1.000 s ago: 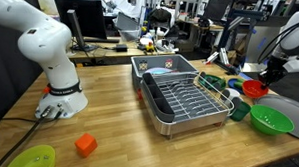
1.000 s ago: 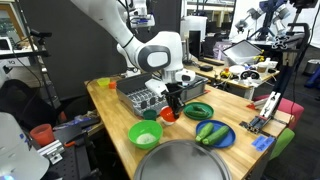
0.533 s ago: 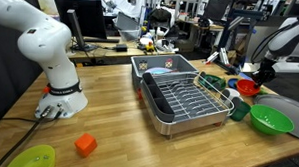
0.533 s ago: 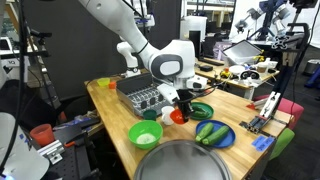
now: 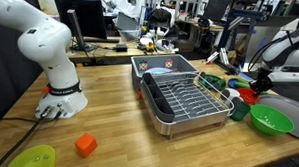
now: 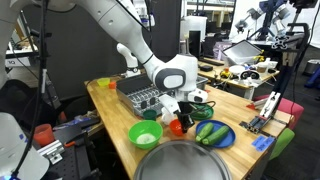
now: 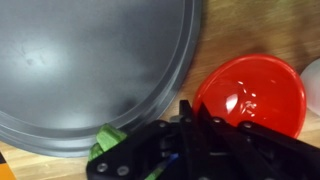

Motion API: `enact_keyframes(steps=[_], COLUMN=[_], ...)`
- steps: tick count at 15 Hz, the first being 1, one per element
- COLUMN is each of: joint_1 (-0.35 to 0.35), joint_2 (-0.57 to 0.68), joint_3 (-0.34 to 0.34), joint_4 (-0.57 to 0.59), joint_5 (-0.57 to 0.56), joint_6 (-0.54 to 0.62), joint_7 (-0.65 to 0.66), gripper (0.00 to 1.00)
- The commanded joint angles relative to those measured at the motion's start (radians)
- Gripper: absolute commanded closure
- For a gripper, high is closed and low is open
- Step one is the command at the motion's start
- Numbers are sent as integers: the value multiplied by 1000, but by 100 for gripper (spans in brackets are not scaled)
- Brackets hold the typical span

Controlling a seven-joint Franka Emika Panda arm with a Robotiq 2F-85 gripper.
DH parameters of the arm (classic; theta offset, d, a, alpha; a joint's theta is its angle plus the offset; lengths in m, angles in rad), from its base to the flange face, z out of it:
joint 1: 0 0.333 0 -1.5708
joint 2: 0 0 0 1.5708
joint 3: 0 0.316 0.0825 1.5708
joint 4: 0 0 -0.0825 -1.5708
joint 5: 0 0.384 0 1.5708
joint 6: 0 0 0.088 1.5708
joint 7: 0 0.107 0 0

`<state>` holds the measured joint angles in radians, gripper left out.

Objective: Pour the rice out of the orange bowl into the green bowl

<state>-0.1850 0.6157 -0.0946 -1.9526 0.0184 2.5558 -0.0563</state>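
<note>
The orange bowl (image 5: 248,95) (image 6: 178,126) is small, glossy and red-orange. It sits low over the wooden table between the green bowl and the blue plate. My gripper (image 5: 257,84) (image 6: 180,116) is shut on its rim. In the wrist view the orange bowl (image 7: 252,95) is upright, and I see only shine inside it, no rice. The black fingers (image 7: 186,125) meet at its near edge. The green bowl (image 5: 271,120) (image 6: 146,132) is wide and bright green and stands on the table beside the orange bowl.
A grey dish rack (image 5: 184,98) (image 6: 140,96) stands mid-table. A large grey round lid (image 6: 185,160) (image 7: 90,60) lies by the table's edge. A dark green plate (image 6: 200,110) and a blue plate with green vegetables (image 6: 212,133) lie nearby. An orange cube (image 5: 84,144) and a yellow-green dish (image 5: 32,157) are far off.
My gripper has carried the orange bowl downward and sideways, away from the dish rack, closer to the table and the blue plate. The green bowl has not moved.
</note>
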Motion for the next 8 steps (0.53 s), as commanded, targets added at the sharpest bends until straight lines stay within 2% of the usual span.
enact_keyframes(steps=[1,4,5,7,8], joint_1=[-16,-10,-2,-3,-3], joint_2=[-3,-35,-9,-15,-16], joint_3=[8,1,-2,-2,-2], joint_4=[13,-22,9,8,6], joint_5=[9,-8,-2,-3,-3], joint_6=[-17,17,-1,-1,-1], joint_7=[-25,-35,-9,-12,-13], gripper=[66,45,65,50,46])
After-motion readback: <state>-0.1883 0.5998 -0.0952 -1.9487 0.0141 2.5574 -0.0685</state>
